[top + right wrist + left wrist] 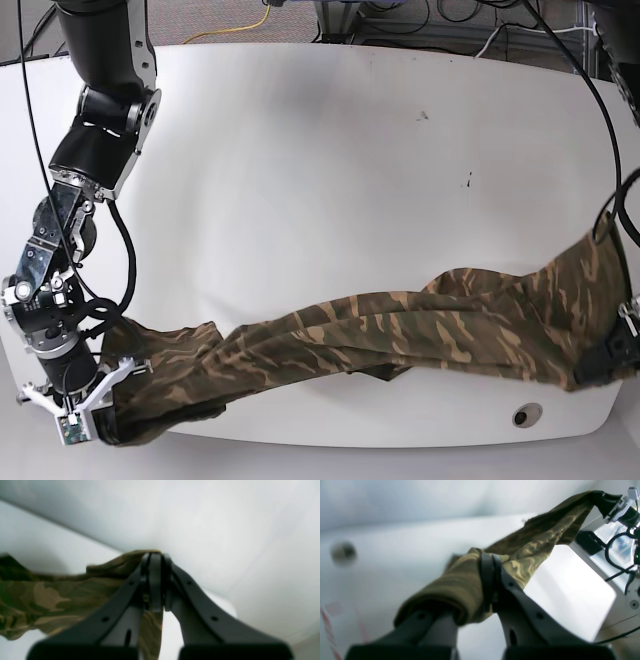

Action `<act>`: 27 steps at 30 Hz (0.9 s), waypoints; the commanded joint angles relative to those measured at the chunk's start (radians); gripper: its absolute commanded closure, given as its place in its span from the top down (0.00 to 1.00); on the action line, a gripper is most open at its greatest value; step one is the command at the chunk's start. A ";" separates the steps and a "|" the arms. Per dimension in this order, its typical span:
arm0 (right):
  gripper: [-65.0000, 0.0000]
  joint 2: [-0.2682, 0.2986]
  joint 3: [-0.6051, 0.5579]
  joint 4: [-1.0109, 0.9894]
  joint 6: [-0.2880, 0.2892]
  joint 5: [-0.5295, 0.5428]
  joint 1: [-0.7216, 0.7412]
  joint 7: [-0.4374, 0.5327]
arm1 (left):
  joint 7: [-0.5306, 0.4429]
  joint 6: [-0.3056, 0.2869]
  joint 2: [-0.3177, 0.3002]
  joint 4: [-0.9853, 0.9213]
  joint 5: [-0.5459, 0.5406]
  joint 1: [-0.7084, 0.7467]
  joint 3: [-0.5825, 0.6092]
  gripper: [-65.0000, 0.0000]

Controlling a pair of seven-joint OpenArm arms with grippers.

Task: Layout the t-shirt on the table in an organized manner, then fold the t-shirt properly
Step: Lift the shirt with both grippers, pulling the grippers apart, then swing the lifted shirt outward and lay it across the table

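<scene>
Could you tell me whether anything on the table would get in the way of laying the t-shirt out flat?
Nothing visible does. Both grippers, left and right, are shut on the t-shirt, which is stretched between them along the near edge, and the table behind it looks bare.

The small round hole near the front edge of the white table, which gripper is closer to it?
Left. The left gripper, shut on the camouflage t-shirt, sits just right of the hole in the base view; the right gripper, also clamping the shirt, is at the opposite end.
</scene>
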 commanded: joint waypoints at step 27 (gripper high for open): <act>0.00 0.075 -0.088 -0.261 -0.004 -0.038 0.536 -0.050 | -0.028 -0.087 0.006 -0.443 -0.014 -0.753 0.219 0.00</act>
